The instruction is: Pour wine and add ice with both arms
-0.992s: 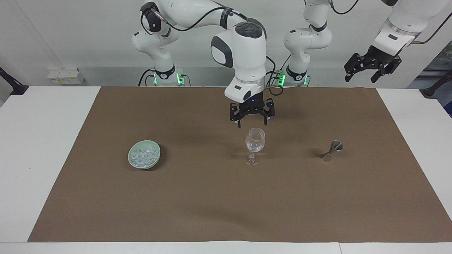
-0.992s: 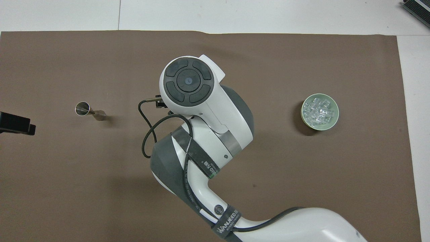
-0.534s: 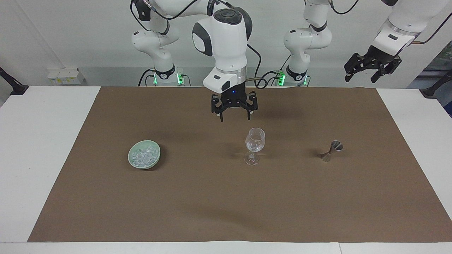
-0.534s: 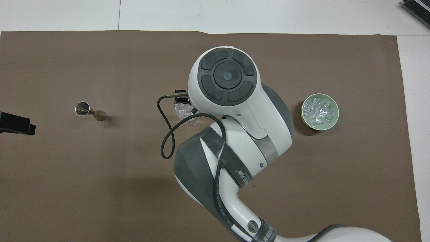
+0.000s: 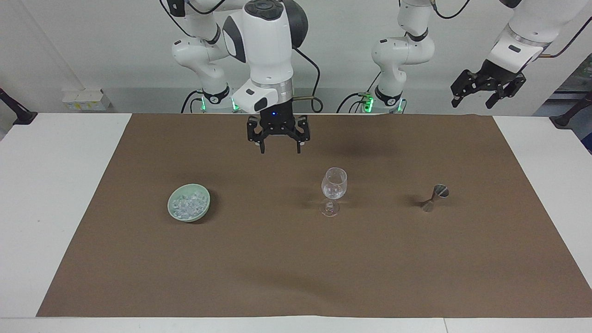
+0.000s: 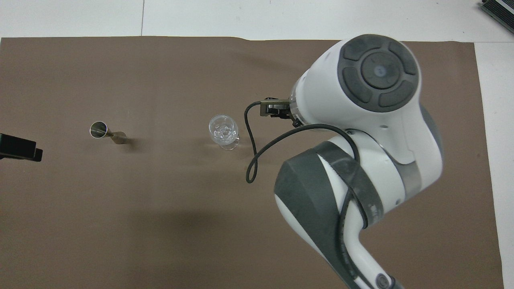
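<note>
Ice (image 5: 188, 204) heaped in a pale green bowl (image 5: 203, 194) sits on the brown mat toward the right arm's end of the surface, while a stemmed glass (image 5: 334, 184) at mid-mat, well apart from the bowl, already shows a few cubes inside. The right tool (image 5: 279, 140), fingers spread and empty, hangs over bare mat between bowl and glass, at a spot about level with both. The bowl lies off toward that arm's own end and about as far from the robots, so this arm looks the natural one for any further ice. Seen from overhead, its wrist housing hides the bowl entirely. The left tool (image 5: 486, 95) waits raised over the mat at the other end, fingers apart, holding nothing. A steel jigger (image 5: 434, 198) stands tilted on the mat at that end, level with the glass.
</note>
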Robot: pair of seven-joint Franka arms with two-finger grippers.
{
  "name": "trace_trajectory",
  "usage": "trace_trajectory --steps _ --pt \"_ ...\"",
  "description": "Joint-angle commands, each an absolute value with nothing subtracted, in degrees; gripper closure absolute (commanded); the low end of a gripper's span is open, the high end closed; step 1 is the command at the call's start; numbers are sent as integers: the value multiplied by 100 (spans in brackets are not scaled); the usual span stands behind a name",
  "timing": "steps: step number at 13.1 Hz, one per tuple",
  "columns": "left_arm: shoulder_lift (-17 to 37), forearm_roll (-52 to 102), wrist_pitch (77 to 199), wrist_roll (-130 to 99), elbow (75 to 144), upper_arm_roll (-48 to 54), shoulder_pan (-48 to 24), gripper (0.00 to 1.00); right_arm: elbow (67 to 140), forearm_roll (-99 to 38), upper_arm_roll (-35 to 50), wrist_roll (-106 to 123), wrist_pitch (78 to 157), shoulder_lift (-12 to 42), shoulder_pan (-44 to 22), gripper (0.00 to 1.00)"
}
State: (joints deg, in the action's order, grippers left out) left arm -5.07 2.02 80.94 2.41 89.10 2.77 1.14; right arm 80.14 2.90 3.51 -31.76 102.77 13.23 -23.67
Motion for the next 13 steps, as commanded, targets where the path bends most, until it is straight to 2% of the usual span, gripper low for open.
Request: trace_trajectory --steps 1,5,13 --pt "-571 185 8060 343 8921 299 176 0 8901 325 396 -2971 10327 591 -2066 0" --pt "-571 185 8060 343 8921 299 176 0 9333 308 396 -2655 10301 194 -1671 0" --pt "-571 185 8060 343 8930 299 176 0 9343 308 396 -2058 9669 -17 -845 0"
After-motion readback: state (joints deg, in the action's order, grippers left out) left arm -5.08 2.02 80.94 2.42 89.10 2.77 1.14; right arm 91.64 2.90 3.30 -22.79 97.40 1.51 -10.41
